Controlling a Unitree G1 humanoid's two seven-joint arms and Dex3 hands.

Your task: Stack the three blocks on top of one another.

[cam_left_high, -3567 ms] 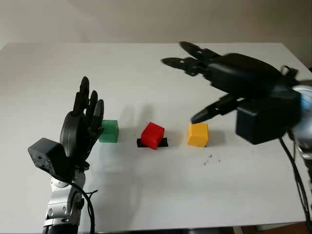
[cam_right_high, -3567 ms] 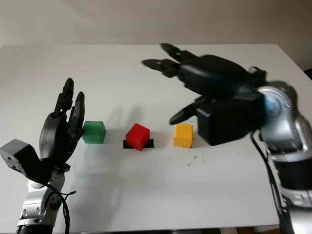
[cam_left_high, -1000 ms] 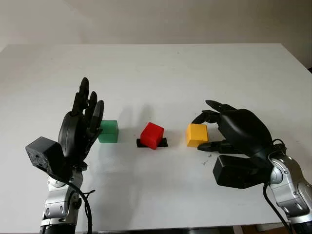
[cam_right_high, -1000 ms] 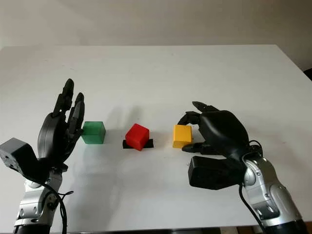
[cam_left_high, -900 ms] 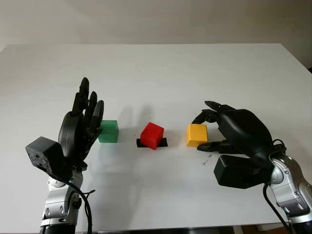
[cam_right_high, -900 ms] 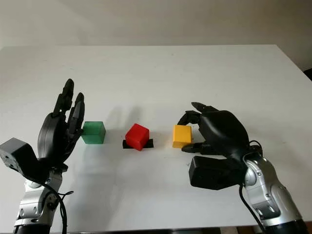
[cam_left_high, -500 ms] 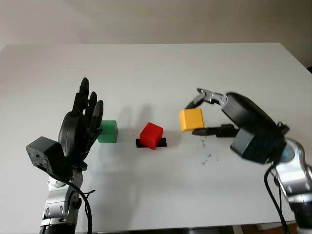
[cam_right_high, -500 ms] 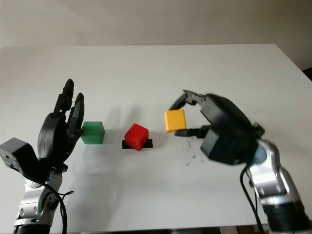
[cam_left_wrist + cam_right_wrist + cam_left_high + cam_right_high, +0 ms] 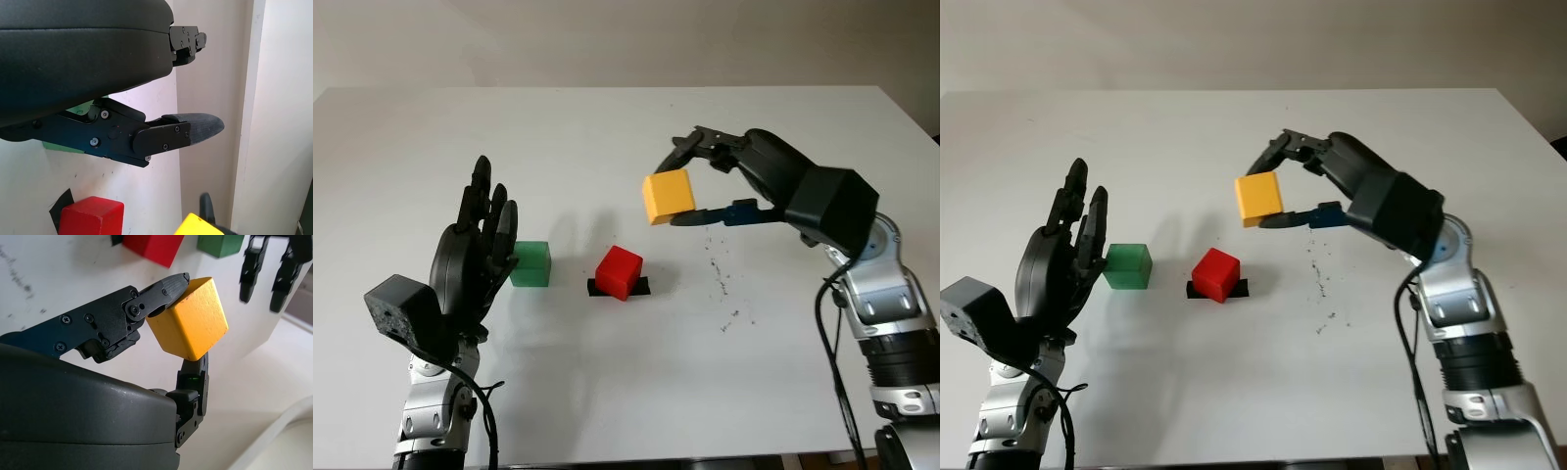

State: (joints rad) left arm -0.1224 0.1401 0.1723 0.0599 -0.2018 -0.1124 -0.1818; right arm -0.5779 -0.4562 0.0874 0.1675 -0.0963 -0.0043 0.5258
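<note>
The right hand [image 9: 700,181] holds the yellow block [image 9: 668,197] pinched between its fingertips, lifted clear of the white table [image 9: 626,372]. The block hangs tilted, above and a little to the right of the red block [image 9: 619,271]. The red block sits on a small black patch [image 9: 642,287] near the table's middle, turned at an angle. The green block [image 9: 530,263] stands on the table well to the red one's left, just beside the left hand [image 9: 475,257], which is upright, open and holds nothing.

Judgement: the step in hand is carrying the first block to its base; no block is stacked yet. The next move calls for bringing the yellow block squarely over the red one, levelling it, then lowering until the faces meet before release. The tilt, and the red block's turned position, make a skewed landing the main risk.
</note>
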